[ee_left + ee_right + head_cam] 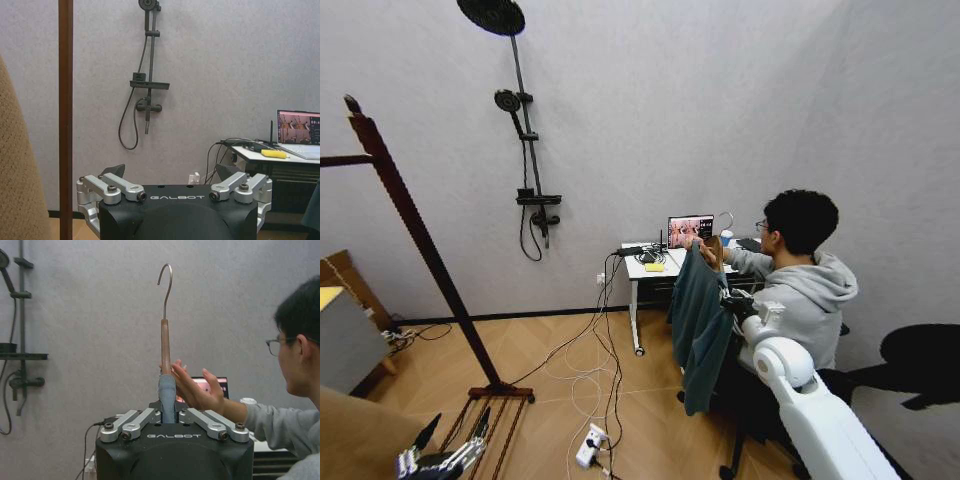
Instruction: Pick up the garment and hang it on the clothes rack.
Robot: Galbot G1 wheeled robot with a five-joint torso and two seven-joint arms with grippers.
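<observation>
The garment [700, 320], a dark teal top on a wooden hanger [165, 347] with a metal hook, hangs in the air at right, in front of a seated person. My right gripper [730, 300] is shut on it just below the hanger's neck [167, 412]. The person's hand [192, 387] touches the hanger from behind. The clothes rack [420, 250], dark red-brown with a ball-topped post, stands far to the left; its post [65, 120] runs beside my left gripper [172, 175]. That left gripper [440, 455] is held level well above the rack's base, open and holding nothing.
A white desk [642, 268] with a laptop stands by the back wall. Cables and a power strip [588, 445] lie on the wooden floor between rack and desk. A black shower fixture [525, 150] is on the wall. Tan fabric [15, 175] hangs close to the left gripper.
</observation>
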